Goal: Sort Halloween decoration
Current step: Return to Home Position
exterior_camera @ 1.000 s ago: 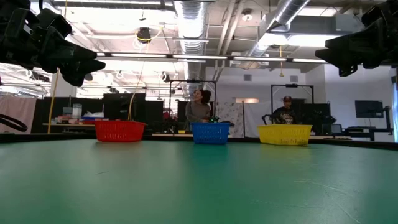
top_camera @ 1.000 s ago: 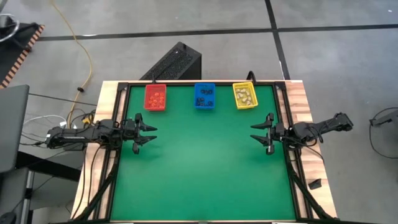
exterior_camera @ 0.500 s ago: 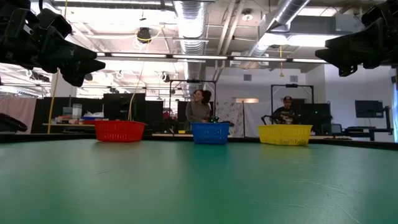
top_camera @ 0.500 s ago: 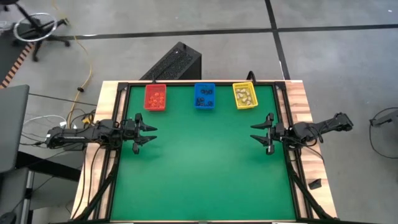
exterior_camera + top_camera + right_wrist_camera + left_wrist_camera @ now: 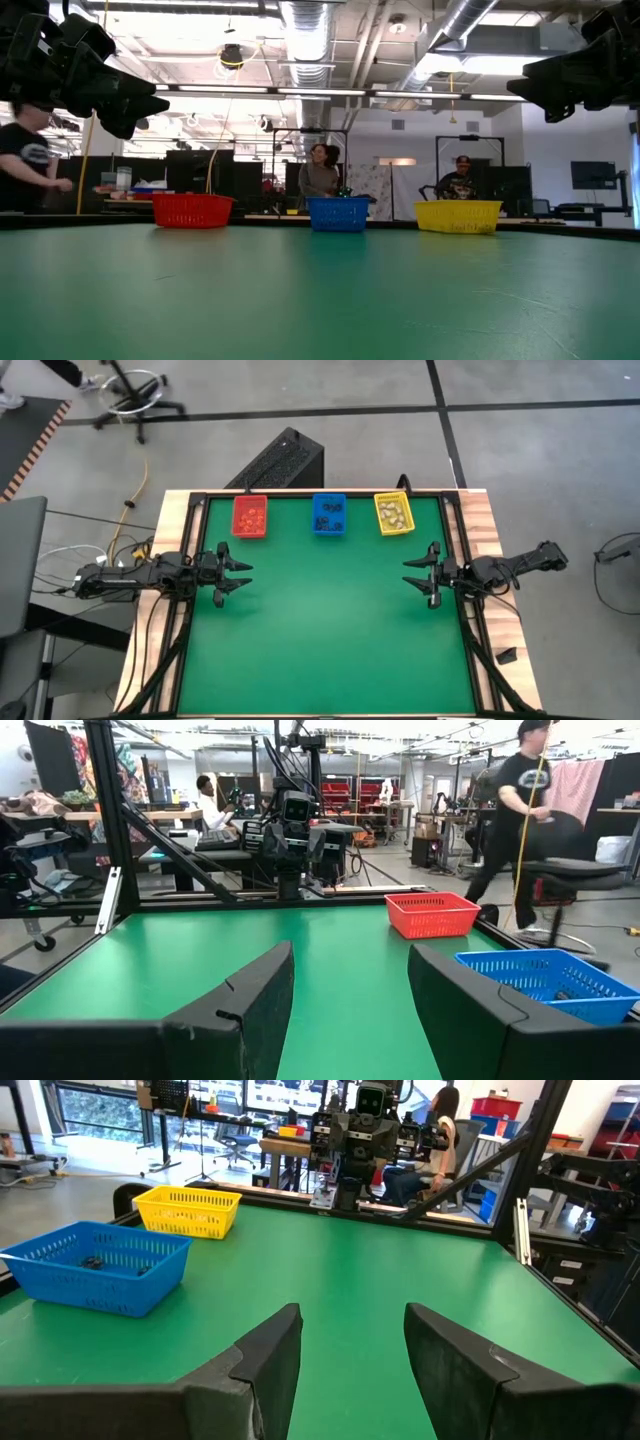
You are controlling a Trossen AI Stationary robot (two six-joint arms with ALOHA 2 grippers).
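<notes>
The Halloween decoration lies sorted in three bins at the table's far edge: orange-brown trinkets in the red bin (image 5: 250, 516), black ones in the blue bin (image 5: 329, 515), cream-white ones in the yellow bin (image 5: 393, 513). My left gripper (image 5: 243, 573) hovers open above the left edge of the green mat, well short of the bins. My right gripper (image 5: 411, 574) hovers open above the right edge. Both are raised in the low view, left gripper (image 5: 150, 105), right gripper (image 5: 515, 88). In the wrist views each pair of fingers stands apart, left gripper (image 5: 350, 1345), right gripper (image 5: 350, 982).
The green mat (image 5: 325, 625) spreads wide between the arms, framed by black rails and wooden borders. A black box (image 5: 280, 460) sits on the floor beyond the far edge. A person (image 5: 25, 165) walks behind the table with a wheeled stool (image 5: 135, 395); others sit farther back.
Both arms have kept still. Behind the table a person has come into the low view from the left, and the wheeled stool on the floor has rolled rightward along the far side.
</notes>
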